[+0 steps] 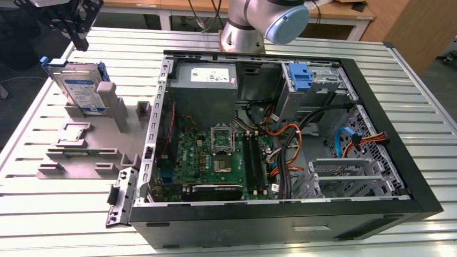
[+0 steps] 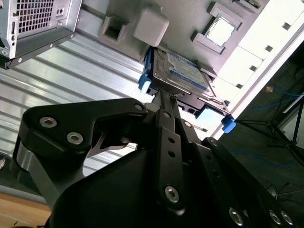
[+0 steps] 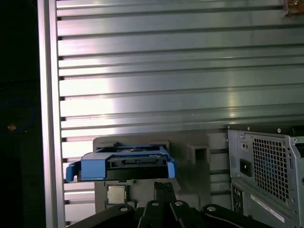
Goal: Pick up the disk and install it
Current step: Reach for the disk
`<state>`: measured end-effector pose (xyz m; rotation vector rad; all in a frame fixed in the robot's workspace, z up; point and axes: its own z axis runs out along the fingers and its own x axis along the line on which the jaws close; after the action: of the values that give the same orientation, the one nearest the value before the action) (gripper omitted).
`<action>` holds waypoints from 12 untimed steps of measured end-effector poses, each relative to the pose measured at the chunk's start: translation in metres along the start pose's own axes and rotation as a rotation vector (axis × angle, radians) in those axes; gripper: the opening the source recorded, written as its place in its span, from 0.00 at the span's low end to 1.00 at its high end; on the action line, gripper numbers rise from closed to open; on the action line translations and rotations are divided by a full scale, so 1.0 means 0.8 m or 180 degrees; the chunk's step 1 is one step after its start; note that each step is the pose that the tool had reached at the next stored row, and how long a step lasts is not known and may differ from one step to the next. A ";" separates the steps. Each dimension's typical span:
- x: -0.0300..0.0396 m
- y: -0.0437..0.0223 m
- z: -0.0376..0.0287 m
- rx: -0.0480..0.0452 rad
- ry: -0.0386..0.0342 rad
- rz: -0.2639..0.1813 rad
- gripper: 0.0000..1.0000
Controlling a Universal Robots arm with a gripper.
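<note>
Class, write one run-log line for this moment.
gripper: shut, over disk, apart | disk: upright in grey fixture, ungrasped | computer case: open

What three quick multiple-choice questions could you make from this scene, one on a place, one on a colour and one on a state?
1. Where is the disk?
A) in the grey fixture beside the computer case
B) inside the case
C) on the floor

2. What colour are the disk's rails?
A) red
B) blue
C) yellow

3. How is the computer case?
A) closed by a side panel
B) wrapped in foil
C) open

Answers:
1 A: the disk stands on edge in the fixture, at the exterior view's left of the case.
2 B: the rails are blue in both wrist views.
3 C: the motherboard lies exposed.
</note>
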<state>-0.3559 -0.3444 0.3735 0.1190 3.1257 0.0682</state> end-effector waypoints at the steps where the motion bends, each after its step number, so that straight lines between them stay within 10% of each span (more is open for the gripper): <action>1: 0.0000 0.0000 0.0000 0.0000 0.0000 0.0000 0.10; 12: 0.0069 -0.0005 -0.0001 0.0000 0.0000 0.0000 0.10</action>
<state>-0.3615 -0.3444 0.3735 0.1191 3.1257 0.0682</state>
